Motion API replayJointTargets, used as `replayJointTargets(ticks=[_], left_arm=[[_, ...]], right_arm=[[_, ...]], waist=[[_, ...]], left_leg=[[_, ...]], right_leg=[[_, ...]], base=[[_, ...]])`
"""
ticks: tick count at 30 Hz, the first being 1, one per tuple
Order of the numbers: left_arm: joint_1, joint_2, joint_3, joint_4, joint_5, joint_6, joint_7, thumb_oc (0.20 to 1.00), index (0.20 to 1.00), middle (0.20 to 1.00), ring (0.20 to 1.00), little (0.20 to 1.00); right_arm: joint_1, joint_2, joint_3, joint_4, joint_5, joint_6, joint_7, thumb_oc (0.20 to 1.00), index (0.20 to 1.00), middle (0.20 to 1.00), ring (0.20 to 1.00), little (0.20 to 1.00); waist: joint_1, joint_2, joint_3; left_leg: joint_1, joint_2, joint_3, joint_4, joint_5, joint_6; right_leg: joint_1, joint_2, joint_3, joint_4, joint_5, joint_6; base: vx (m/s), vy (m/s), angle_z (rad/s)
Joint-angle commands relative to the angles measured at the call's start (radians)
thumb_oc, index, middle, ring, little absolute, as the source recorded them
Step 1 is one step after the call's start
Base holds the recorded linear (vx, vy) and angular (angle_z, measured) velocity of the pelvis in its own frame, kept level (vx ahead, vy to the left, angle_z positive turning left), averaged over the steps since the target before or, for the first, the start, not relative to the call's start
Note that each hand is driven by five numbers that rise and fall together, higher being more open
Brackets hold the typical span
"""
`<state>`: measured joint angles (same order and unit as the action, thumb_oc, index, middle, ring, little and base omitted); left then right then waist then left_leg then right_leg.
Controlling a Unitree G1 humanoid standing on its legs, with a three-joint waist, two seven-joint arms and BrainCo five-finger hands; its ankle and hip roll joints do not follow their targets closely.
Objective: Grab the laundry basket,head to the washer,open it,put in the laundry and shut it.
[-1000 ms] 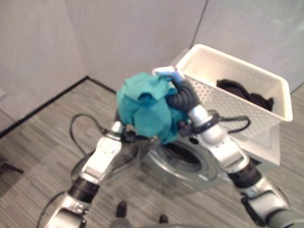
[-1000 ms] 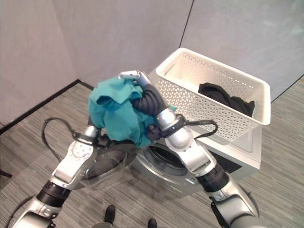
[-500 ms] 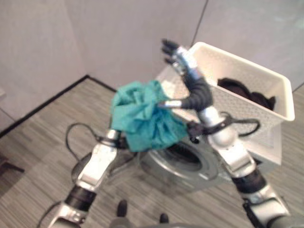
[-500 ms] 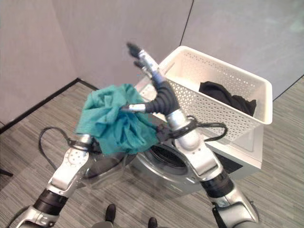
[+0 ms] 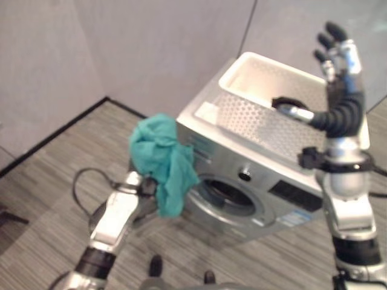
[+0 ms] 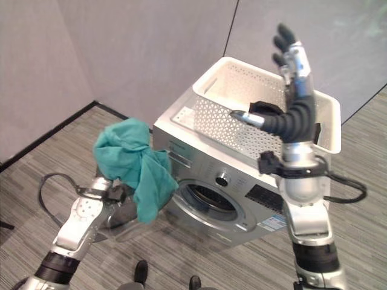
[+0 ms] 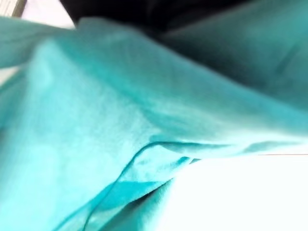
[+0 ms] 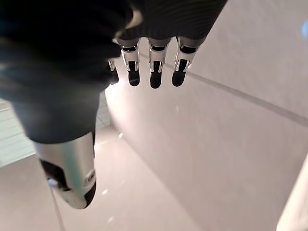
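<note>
We see the right hand [image 6: 291, 57] raised high above the white laundry basket [image 6: 221, 112], its fingers [image 8: 155, 72] straight and spread, the thumb held apart, holding nothing. The left hand [image 6: 112, 194] sits low beside the washer [image 6: 205, 175], under a bunched teal cloth [image 6: 136, 163] that hangs from it; the cloth hides the fingers, so we cannot tell whether they are curled round it, though it seems to be carried there. In the left wrist view the teal cloth [image 7: 120, 120] lies right across the camera. The cloth hangs just to the left of the washer's round opening [image 6: 205, 202], whose glass door [image 6: 130, 220] stands swung out behind the left arm. The basket rests on top of the washer, with a dark garment [image 6: 266, 109] lying inside it behind the right wrist. The washer stands on a grey striped floor [image 6: 36, 169] near a pale wall [image 6: 139, 48].
</note>
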<state>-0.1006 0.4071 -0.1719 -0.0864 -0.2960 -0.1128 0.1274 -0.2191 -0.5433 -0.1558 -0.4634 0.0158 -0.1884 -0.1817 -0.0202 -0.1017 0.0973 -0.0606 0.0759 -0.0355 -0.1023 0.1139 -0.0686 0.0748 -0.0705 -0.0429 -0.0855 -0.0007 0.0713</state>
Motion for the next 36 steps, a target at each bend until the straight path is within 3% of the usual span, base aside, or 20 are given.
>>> replayJointTargets(ticks=[1,4,13,20,22,24,27,30,33,36], left_arm=[[-0.016,0.004,0.008,-0.024,0.007,-0.087,-0.013,0.2,0.2,0.2,0.2,0.2],[-0.002,0.004,0.02,-0.02,-0.007,-0.083,-0.028,0.2,0.2,0.2,0.2,0.2],[0.049,-0.003,0.009,-0.046,-0.079,-0.071,-0.075,0.2,0.2,0.2,0.2,0.2],[0.098,-0.019,-0.042,-0.07,-0.146,-0.056,-0.116,0.2,0.2,0.2,0.2,0.2],[0.06,-0.026,-0.077,-0.046,-0.16,-0.053,-0.105,0.2,0.2,0.2,0.2,0.2],[0.029,-0.033,-0.09,-0.024,-0.157,-0.055,-0.101,0.2,0.2,0.2,0.2,0.2],[0.029,-0.038,-0.105,-0.012,-0.155,-0.054,-0.125,0.2,0.2,0.2,0.2,0.2],[0.046,-0.036,-0.097,-0.011,-0.156,-0.05,-0.128,0.2,0.2,0.2,0.2,0.2],[0.065,-0.036,-0.079,-0.015,-0.154,-0.06,-0.124,0.2,0.2,0.2,0.2,0.2],[0.082,-0.043,-0.072,-0.015,-0.153,-0.065,-0.124,0.2,0.2,0.2,0.2,0.2]], right_arm=[[0.034,-0.028,-0.044,-0.051,-0.036,-0.032,-0.053,1.0,1.0,1.0,1.0,1.0],[0.088,-0.04,-0.126,-0.017,-0.064,-0.003,-0.086,1.0,1.0,1.0,1.0,1.0],[0.135,-0.028,-0.175,0.04,-0.1,0.027,-0.122,1.0,1.0,1.0,1.0,1.0],[0.104,-0.045,-0.119,0.145,-0.106,0.031,-0.156,1.0,1.0,1.0,1.0,1.0],[0.057,-0.04,-0.072,0.181,-0.092,0.031,-0.184,1.0,1.0,1.0,1.0,1.0],[0.051,-0.041,-0.071,0.19,-0.093,0.031,-0.193,1.0,1.0,1.0,1.0,1.0],[0.108,-0.042,-0.097,0.167,-0.098,0.02,-0.169,1.0,1.0,1.0,1.0,1.0],[0.129,-0.033,-0.099,0.167,-0.083,0.018,-0.152,1.0,1.0,1.0,1.0,1.0],[0.107,-0.026,-0.056,0.179,-0.069,0.022,-0.119,1.0,1.0,1.0,1.0,1.0],[0.1,-0.019,-0.032,0.185,-0.069,0.029,-0.096,1.0,1.0,1.0,1.0,1.0]], waist=[[0.004,0.026,-0.086],[-0.007,0.032,-0.089],[-0.019,0.057,-0.087],[-0.01,0.083,-0.043],[0.011,0.075,-0.002],[0.004,0.07,0.006],[-0.022,0.073,-0.003],[-0.025,0.072,-0.016],[-0.013,0.074,-0.012],[-0.015,0.083,-0.013]], left_leg=[[0.075,0.104,0.069,0.015,-0.14,-0.008],[0.076,0.107,0.067,0.015,-0.14,-0.009],[0.084,0.133,0.061,0.015,-0.13,-0.021],[0.062,0.193,0.039,0.031,-0.078,-0.047],[-0.005,0.213,-0.026,0.026,-0.015,-0.073],[-0.036,0.207,-0.05,0.033,-0.01,-0.071],[-0.061,0.192,-0.082,0.102,-0.054,-0.061],[-0.061,0.17,-0.091,0.166,-0.103,-0.056],[-0.041,0.105,-0.126,0.284,-0.211,-0.039],[-0.011,0.074,-0.124,0.327,-0.27,-0.023]], right_leg=[[-0.045,-0.113,-0.079,0.01,0.03,0.09],[-0.043,-0.108,-0.075,0.01,0.024,0.087],[-0.035,-0.08,-0.051,0.006,0.007,0.07],[-0.033,-0.01,-0.006,-0.002,-0.02,0.032],[-0.058,0.024,-0.002,-0.002,-0.039,0.015],[-0.065,0.03,-0.013,-0.002,-0.042,0.009],[-0.043,0.044,-0.016,-0.002,-0.047,-0.013],[-0.021,0.029,-0.017,-0.002,-0.039,-0.01],[-0.021,-0.008,0.025,0.017,-0.011,0.013],[-0.026,-0.034,0.067,0.046,-0.006,0.027]], base=[[0.0,0.0,0.0],[0.0,-0.045,0.0],[-0.01,-0.086,-0.01],[-0.09,-0.139,-0.02],[-0.33,-0.196,-0.02],[-0.2,-0.104,0.27],[-0.06,-0.003,0.57],[0.02,0.104,0.13],[0.02,0.267,-0.18],[0.04,0.237,-0.82]])
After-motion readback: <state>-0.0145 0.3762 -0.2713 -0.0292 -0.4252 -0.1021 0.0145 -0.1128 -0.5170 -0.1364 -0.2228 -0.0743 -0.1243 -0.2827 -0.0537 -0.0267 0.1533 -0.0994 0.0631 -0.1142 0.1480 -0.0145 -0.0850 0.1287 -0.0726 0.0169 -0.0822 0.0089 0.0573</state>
